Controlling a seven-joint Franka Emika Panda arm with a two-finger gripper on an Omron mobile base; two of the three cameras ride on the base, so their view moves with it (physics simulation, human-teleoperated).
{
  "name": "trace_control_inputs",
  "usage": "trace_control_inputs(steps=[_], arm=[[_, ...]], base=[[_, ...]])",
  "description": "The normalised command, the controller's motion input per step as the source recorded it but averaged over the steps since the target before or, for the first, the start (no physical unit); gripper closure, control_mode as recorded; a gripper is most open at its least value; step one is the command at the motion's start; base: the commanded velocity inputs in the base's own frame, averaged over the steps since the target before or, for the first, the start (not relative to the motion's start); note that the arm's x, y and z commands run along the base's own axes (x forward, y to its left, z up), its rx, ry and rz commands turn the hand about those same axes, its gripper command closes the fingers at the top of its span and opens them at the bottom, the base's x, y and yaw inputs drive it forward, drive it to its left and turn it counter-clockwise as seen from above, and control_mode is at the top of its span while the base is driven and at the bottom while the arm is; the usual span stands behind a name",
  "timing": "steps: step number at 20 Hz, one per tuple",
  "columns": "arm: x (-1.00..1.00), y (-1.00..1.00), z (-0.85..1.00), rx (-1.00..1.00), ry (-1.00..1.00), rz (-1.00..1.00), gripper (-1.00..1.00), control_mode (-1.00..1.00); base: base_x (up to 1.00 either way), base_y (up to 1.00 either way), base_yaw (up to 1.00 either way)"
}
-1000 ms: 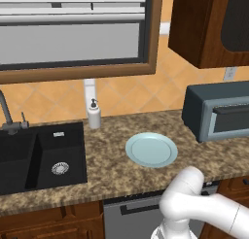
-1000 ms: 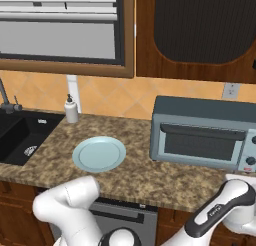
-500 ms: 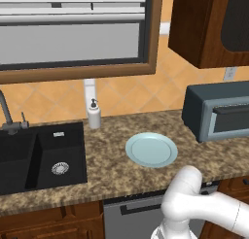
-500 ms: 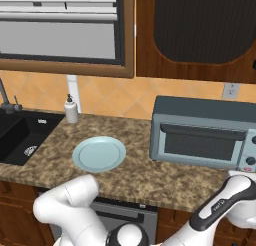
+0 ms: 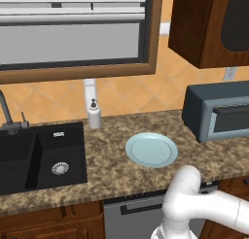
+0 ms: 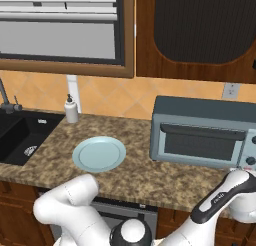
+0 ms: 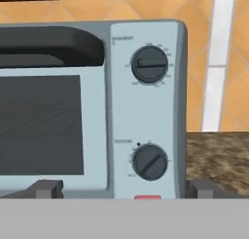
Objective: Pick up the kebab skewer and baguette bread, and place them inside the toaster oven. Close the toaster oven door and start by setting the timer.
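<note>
Jaws spread wide before the closed boxy slate-grey toaster oven (image 7: 92,107), facing two dark round knobs (image 7: 150,161); risk: turning the wrong one.

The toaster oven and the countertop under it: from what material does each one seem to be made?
The toaster oven looks like painted metal: smooth slate-grey body, lighter matte front frame, dark glass-like window, dark knobs possibly plastic. The countertop looks like polished granite, speckled brown and tan. Since everything is rendered, these are only impressions.
</note>
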Motion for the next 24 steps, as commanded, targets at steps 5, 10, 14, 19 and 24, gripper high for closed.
trace_control_inputs(steps=[5,10,14,19,24], arm=[[0.25,0.00,0.00,0.00,0.03,0.00,-1.00,-1.00],[0.15,-0.12,-0.10,0.00,0.00,0.00,-1.00,-1.00],[0.01,-0.21,-0.16,0.00,0.00,0.00,-1.00,-1.00],[0.08,-0.16,-0.13,0.00,0.00,0.00,-1.00,-1.00],[0.13,-0.01,-0.03,0.00,0.00,0.00,-1.00,-1.00]], base=[[0.00,0.00,0.00],[0.00,0.00,0.00],[0.00,0.00,0.00],[0.00,0.00,0.00],[0.00,0.00,0.00]])
